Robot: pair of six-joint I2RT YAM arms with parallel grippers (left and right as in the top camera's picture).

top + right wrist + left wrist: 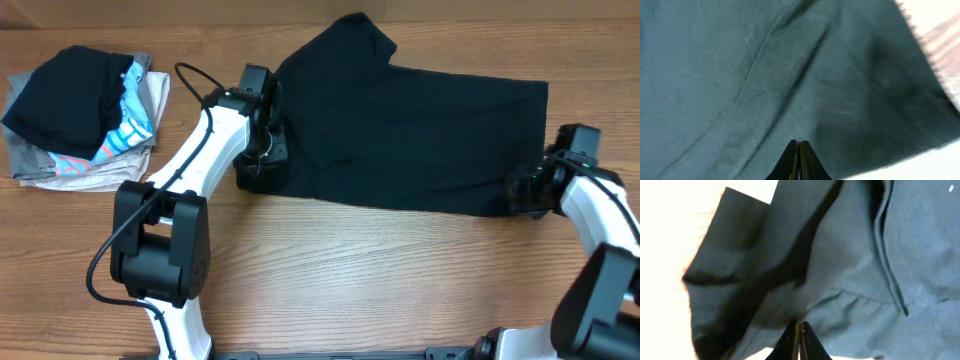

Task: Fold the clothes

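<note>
Currently the black T-shirt lies flat on the table, its long axis running left to right and one sleeve pointing toward the far edge. The left gripper and right gripper, fingers pressed together, each pinch a near corner.

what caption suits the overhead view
Overhead: left gripper and right gripper pinch opposite ends of a plain black soft-fabric T-shirt

T-shirt on the table, garment pile well apart to its left.
</note>
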